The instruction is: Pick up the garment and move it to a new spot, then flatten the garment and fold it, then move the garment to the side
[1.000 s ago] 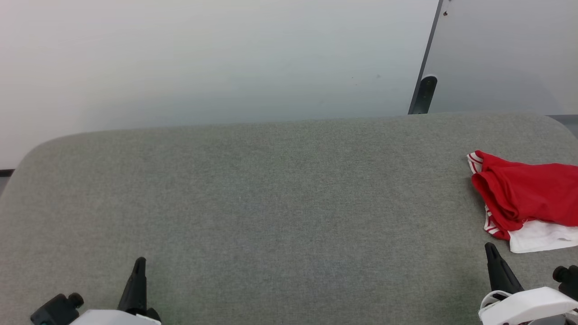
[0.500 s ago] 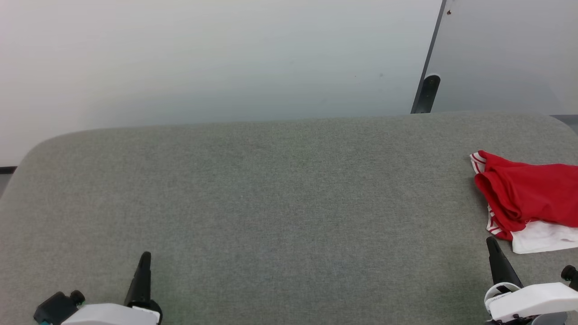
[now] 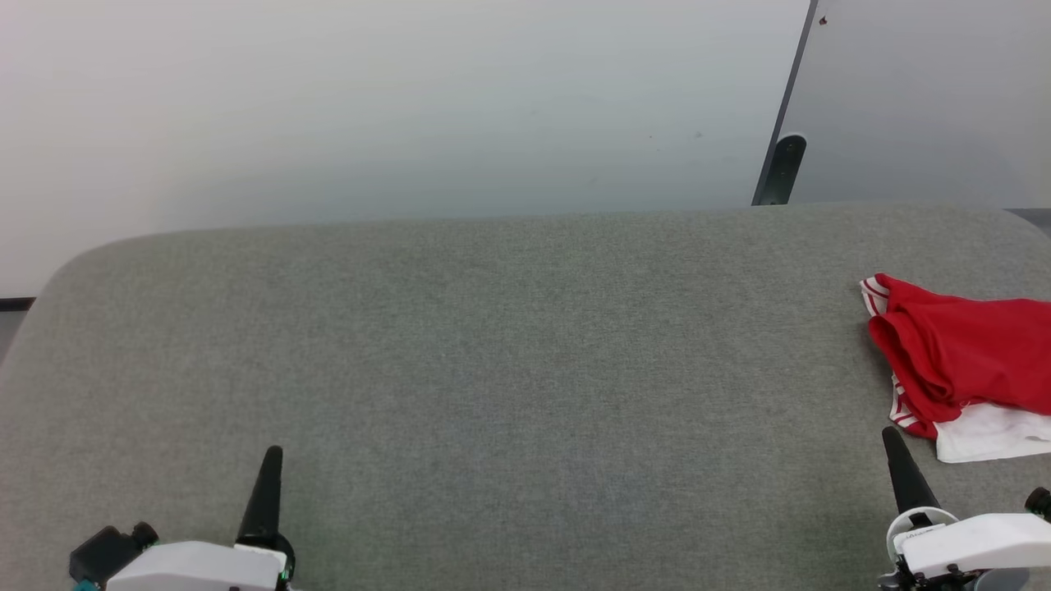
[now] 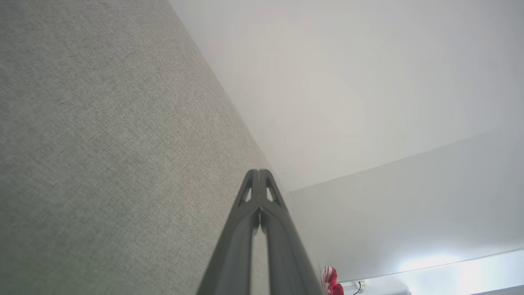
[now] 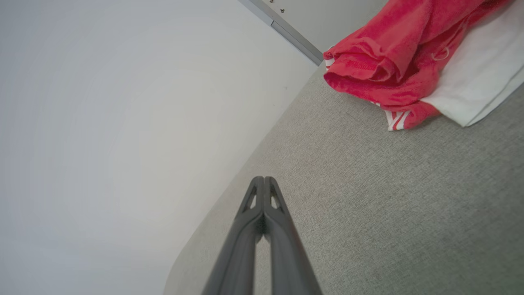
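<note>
Two closed: left pincer [image 3: 273,453], right pincer [image 3: 889,435] | garment [image 3: 961,361] crumpled, far right

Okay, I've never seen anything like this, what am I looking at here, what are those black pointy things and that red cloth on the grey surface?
This is a two-armed robot at a grey fabric-covered surface. The wide picture comes from a camera on its head, looking down. The black spikes at the bottom corners are its grippers, the left gripper and the right gripper: each has two long fingers pressed together, so both are shut and hold nothing. The other two pictures come from cameras on the wrists, looking along those fingers. The red cloth is the garment, a bunched jersey with striped trim and a white part, lying at the surface's right side, just beyond the right gripper and untouched.
</note>
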Robot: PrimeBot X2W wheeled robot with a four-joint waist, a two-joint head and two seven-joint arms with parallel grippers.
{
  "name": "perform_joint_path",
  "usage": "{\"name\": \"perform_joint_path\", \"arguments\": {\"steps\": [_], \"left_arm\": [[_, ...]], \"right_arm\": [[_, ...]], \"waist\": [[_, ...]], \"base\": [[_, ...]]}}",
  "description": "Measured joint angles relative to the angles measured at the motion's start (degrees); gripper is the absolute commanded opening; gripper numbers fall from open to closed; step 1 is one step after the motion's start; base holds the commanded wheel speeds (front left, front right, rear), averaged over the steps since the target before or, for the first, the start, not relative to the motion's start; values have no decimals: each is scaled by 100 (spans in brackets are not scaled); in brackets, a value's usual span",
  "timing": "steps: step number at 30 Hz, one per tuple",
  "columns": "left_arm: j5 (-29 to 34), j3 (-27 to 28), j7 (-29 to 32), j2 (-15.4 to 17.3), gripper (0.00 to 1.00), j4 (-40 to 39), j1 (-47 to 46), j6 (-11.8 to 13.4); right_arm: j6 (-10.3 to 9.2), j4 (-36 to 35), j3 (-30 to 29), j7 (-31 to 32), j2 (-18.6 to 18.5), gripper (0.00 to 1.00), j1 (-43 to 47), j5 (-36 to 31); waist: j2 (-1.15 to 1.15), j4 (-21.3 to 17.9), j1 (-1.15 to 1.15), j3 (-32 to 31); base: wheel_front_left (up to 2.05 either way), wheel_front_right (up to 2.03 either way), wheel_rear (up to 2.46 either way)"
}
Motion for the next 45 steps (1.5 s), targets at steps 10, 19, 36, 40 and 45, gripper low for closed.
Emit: {"name": "perform_joint_path", "arguments": {"steps": [10, 19, 36, 40, 45], "left_arm": [[-460, 41, 160, -92, 0, -19, -93, 0], [-854, 75, 288, -149, 0, -29, -124, 0], [-1507, 120, 491, -270, 0, -47, -231, 0], [-1664, 129, 542, -291, 0, -51, -245, 0], [-1826, 141, 593, -315, 0, -55, -279, 0]], "right_arm": [[0, -37, -66, 125, 36, 0, -57, 639], [0, -66, -107, 221, 73, 0, -79, 1128], [-1, -123, -158, 401, 155, 0, -109, 2038], [-1, -133, -177, 431, 165, 0, -122, 2204], [-1, -145, -199, 480, 183, 0, -125, 2455]], "waist": [[0, 27, 0, 14], [0, 52, 0, 26], [0, 98, 0, 50], [0, 109, 0, 55], [0, 122, 0, 62]], "base": [[0, 0, 0], [0, 0, 0], [0, 0, 0], [0, 0, 0], [0, 0, 0]]}}
